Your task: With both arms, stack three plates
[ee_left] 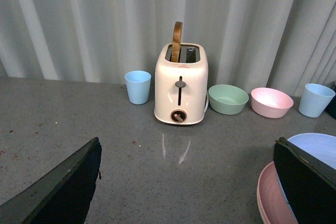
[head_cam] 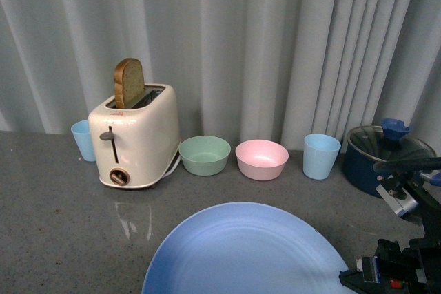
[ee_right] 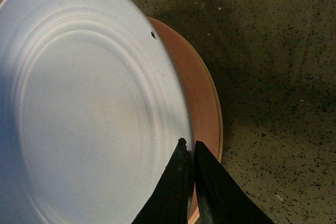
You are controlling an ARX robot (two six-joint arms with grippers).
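The light blue plate [head_cam: 248, 253] fills the near middle of the front view. My right gripper [head_cam: 355, 277] is shut on its right rim. In the right wrist view the gripper [ee_right: 189, 145] pinches the rim of that plate [ee_right: 89, 108], which covers most of a pink plate [ee_right: 202, 93] lying on the grey counter. I cannot tell whether the two touch. My left gripper [ee_left: 184, 182] hangs open over bare counter with nothing between its fingers [ee_left: 63, 192]. In that view the pink plate [ee_left: 270, 198] and the light blue plate [ee_left: 317, 148] lie beside its other finger.
Along the curtain at the back stand a blue cup [head_cam: 84, 140], a cream toaster [head_cam: 136, 139] holding a slice of bread, a mint-green bowl [head_cam: 204, 155], a pink bowl [head_cam: 262, 159], another blue cup [head_cam: 322, 156] and a dark blue lidded pot [head_cam: 386, 156].
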